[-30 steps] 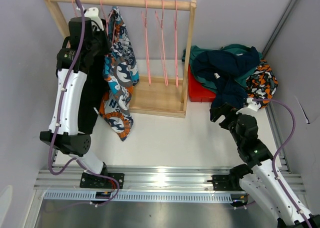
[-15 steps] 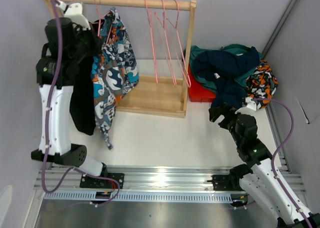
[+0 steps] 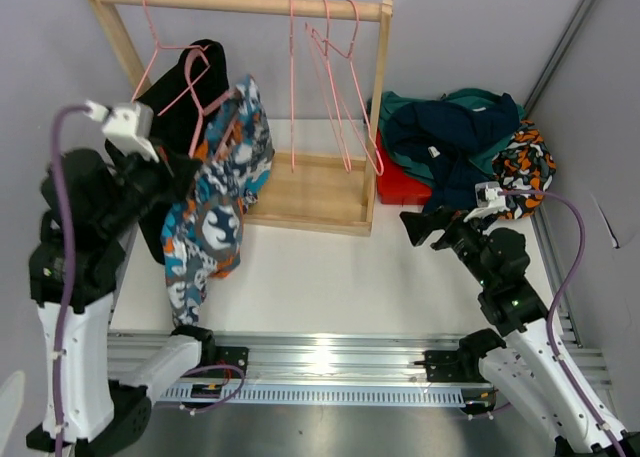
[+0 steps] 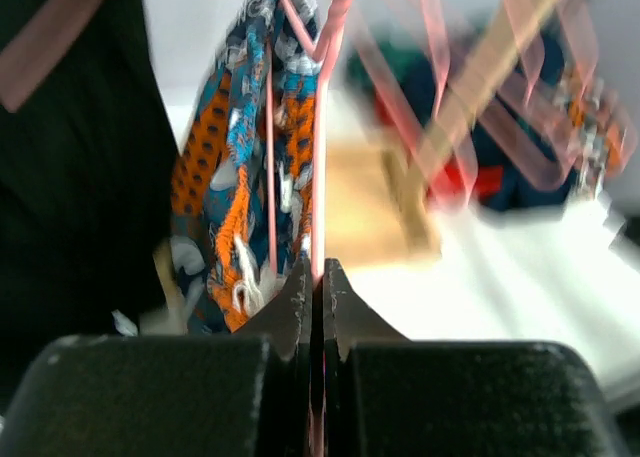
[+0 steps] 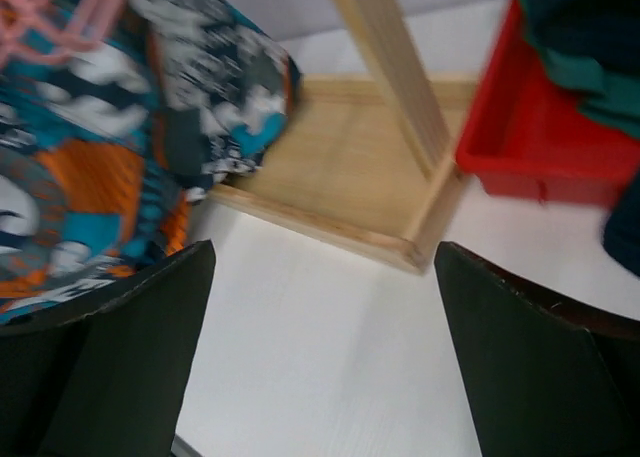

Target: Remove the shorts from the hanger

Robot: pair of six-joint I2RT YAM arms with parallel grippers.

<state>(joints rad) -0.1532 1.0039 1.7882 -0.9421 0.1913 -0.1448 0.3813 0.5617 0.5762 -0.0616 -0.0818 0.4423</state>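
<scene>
White table (image 3: 330, 267) under wooden rack (image 3: 310, 192) and red bin (image 3: 400, 187)

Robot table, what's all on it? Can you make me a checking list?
Surface: white table with a wooden rack.
Job's things: patterned shorts and black shorts hanging up; other shorts heaped on a red bin.
Clutter: bare hangers on the rack.
Grippers: left gripper shut on the patterned pair's hanger; right gripper open, holding nothing.
Cables: purple cables along both arms.
Surroundings: grey walls.
</scene>
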